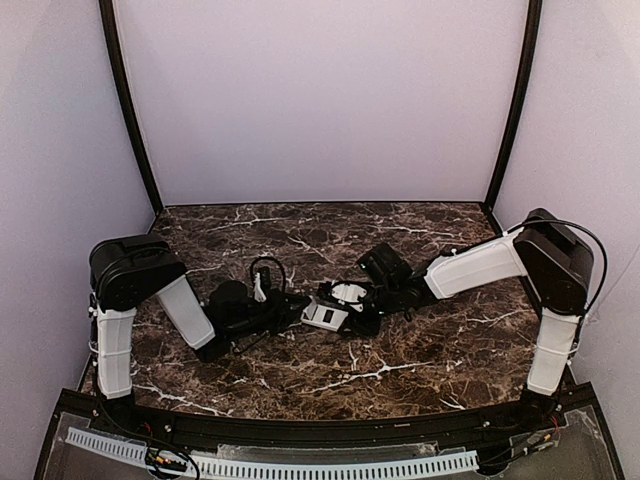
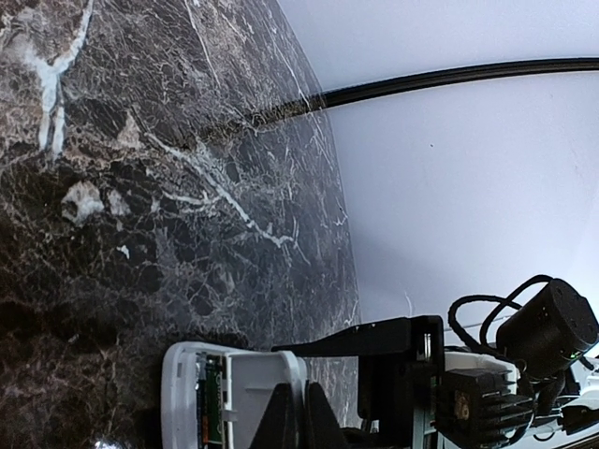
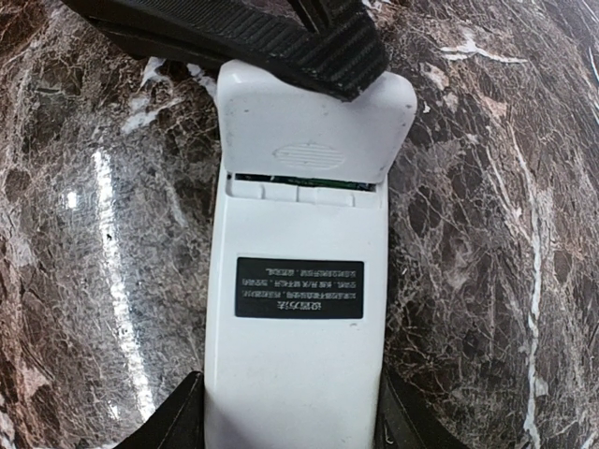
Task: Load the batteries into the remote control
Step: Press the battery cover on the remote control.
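Observation:
The white remote control (image 3: 295, 355) lies back up, with a black label, just over the marble; it also shows in the top view (image 1: 325, 314). My right gripper (image 3: 290, 426) is shut on its sides near one end and shows in the top view (image 1: 352, 300). The battery cover (image 3: 314, 122) sits partly slid on, leaving a thin gap. A green circuit board (image 2: 211, 398) shows inside the open compartment. My left gripper (image 2: 298, 419) has its jaws together, tips on the cover (image 2: 248, 393). Its ribbed finger (image 3: 281, 42) hides the cover's far end.
The dark marble table (image 1: 420, 350) is bounded by pale walls and black corner posts (image 1: 130, 110). The right gripper's black finger (image 2: 374, 341) and cabled camera (image 2: 547, 327) reach in beside the remote.

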`<action>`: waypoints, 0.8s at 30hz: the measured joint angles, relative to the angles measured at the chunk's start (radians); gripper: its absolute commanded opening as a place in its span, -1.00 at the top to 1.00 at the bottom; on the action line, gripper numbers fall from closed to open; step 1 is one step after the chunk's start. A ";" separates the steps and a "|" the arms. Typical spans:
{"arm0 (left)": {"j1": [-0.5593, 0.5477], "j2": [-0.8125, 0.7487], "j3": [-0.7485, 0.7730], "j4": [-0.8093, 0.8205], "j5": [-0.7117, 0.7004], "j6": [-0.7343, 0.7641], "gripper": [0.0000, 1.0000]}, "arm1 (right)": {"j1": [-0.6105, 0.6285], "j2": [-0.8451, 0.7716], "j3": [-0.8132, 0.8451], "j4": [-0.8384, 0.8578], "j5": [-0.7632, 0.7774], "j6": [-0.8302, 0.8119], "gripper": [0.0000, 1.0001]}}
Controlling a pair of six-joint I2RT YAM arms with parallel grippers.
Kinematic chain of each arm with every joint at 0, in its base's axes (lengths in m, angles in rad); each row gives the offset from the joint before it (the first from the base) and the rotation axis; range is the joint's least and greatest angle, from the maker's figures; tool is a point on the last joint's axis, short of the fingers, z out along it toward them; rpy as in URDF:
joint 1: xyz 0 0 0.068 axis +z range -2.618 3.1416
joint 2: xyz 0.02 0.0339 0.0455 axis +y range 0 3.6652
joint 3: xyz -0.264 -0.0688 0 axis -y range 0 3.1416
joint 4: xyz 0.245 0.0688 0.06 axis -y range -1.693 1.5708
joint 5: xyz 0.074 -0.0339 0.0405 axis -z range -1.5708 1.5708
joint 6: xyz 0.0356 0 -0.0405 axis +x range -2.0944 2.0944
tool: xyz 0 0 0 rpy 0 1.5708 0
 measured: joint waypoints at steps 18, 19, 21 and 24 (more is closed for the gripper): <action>0.015 0.008 -0.029 -0.018 -0.014 -0.022 0.53 | -0.004 0.000 -0.001 0.002 -0.008 0.000 0.79; 0.016 0.008 -0.029 -0.018 -0.014 -0.022 0.51 | -0.004 0.000 -0.001 0.002 -0.009 0.000 0.79; 0.017 0.008 -0.029 -0.018 -0.013 -0.021 0.49 | -0.004 0.000 -0.001 0.003 -0.009 0.000 0.79; 0.017 0.008 -0.029 -0.018 -0.012 -0.021 0.45 | -0.004 0.000 -0.001 0.003 -0.010 0.000 0.79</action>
